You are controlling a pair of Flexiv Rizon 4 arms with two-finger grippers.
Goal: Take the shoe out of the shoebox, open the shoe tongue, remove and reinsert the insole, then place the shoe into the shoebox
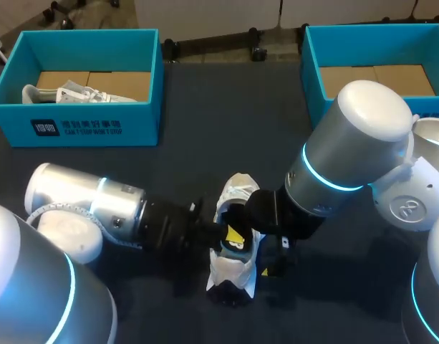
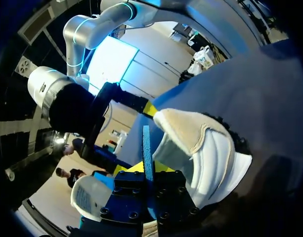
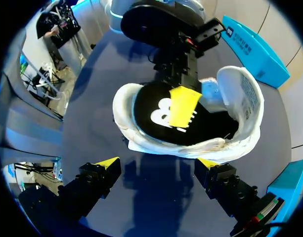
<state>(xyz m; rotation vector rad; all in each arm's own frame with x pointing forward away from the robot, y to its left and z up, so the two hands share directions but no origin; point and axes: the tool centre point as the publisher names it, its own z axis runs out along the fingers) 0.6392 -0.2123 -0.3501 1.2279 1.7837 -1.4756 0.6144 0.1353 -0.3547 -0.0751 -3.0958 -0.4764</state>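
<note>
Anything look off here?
Nothing spilled or damaged. The shoe lies spread open on the table. The left gripper is inside it, fingers pinching the insole, which shows edge-on in the left wrist view. The right gripper hovers open nearby.

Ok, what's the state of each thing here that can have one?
shoe: on the table, mouth spread open
insole: in the shoe, edge pinched
left gripper: shut on the insole
right gripper: open, short of the shoe
left shoebox: open-topped, second shoe inside
right shoebox: open-topped, no shoe showing
</note>
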